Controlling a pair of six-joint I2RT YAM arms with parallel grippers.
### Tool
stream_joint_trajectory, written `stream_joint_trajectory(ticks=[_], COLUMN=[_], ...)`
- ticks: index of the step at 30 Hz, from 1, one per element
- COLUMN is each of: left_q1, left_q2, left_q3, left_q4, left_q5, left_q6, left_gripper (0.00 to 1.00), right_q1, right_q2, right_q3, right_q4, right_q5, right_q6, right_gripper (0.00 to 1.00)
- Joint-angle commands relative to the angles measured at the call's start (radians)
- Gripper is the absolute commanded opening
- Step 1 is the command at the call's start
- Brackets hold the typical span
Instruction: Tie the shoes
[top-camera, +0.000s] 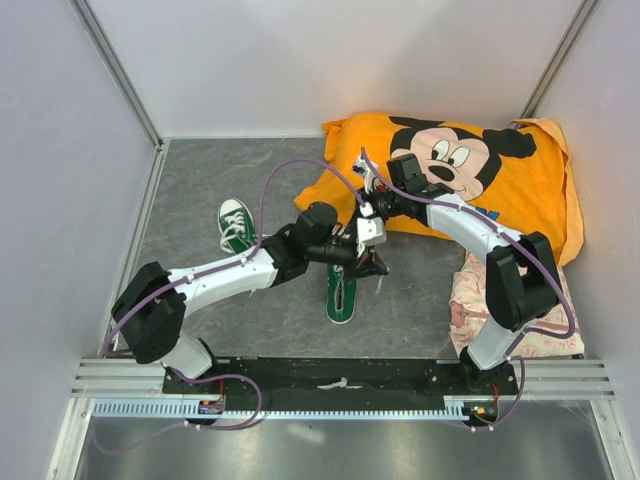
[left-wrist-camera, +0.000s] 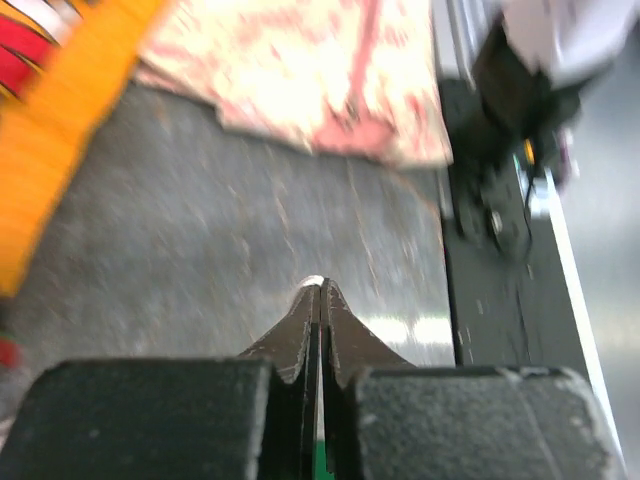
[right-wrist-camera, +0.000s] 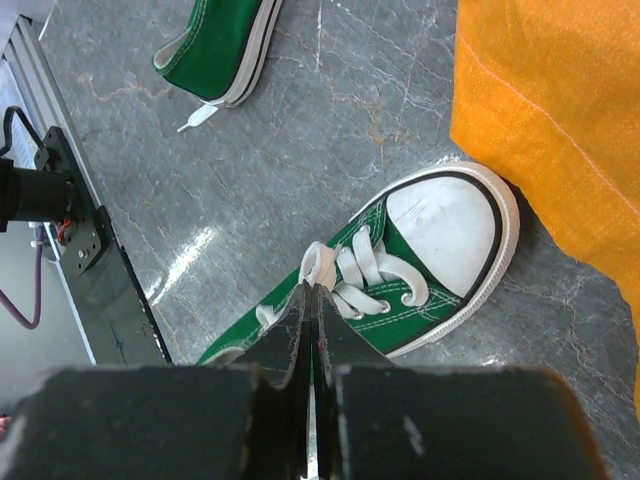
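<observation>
So both arms were bunched up mid-table over one green sneaker (top-camera: 340, 298), the one with its white toe cap (right-wrist-camera: 441, 226) touching the edge of the orange Mickey Mouse cloth (top-camera: 520, 190). The right gripper (right-wrist-camera: 312, 292) had its fingers pressed together on a loop of white lace (right-wrist-camera: 320, 262) just above the eyelets. It held the loop up off the tongue, I'd guess to keep it taut so a knot could form. The left gripper (left-wrist-camera: 320, 292) was clamped tight too, with a sliver of white poking out at the tips. That view's blurry, but my read is it had the lace as well, drawn out to the opposite side. The other sneaker (top-camera: 236, 222) sat well apart to the left with a lace end loose on the grey table (top-camera: 200, 180), so I'd call the job early-ish. A pink patterned cloth (top-camera: 470, 300) lay near the right arm's base, clear of the work.
</observation>
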Motion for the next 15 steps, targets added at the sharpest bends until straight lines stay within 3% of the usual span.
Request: stream_joint_trajectory(ticks=[1, 5, 7, 8, 11, 15], left_q1=[-0.004, 0.023, 0.098, 0.132, 0.278, 0.417], left_q2=[0.042, 0.007, -0.125, -0.183, -0.358, -0.426], left_q3=[0.101, 0.063, -0.022, -0.110, -0.213, -0.269], left_q4=[0.178, -0.035, -0.060, -0.057, -0.113, -0.170], left_q5=[-0.033, -0.033, 0.028, 0.039, 0.059, -0.012], left_q6=[-0.184, -0.081, -0.061, -0.059, -0.026, 0.030], left_gripper=[0.01, 0.48, 0.55, 0.69, 0.73, 0.80], right_q1=[-0.003, -0.001, 0.004, 0.005, 0.020, 0.051], right_q2=[0.013, 0.009, 0.004, 0.006, 0.015, 0.021], right_q3=[0.018, 0.020, 0.024, 0.026, 0.031, 0.037], right_q4=[0.068, 0.075, 0.075, 0.075, 0.075, 0.094], right_q5=[-0.042, -0.049, -0.063, -0.069, -0.097, -0.140], right_q6=[0.029, 0.031, 0.025, 0.018, 0.006, 0.008], right_gripper=[0.00, 0.00, 0.00, 0.00, 0.00, 0.00])
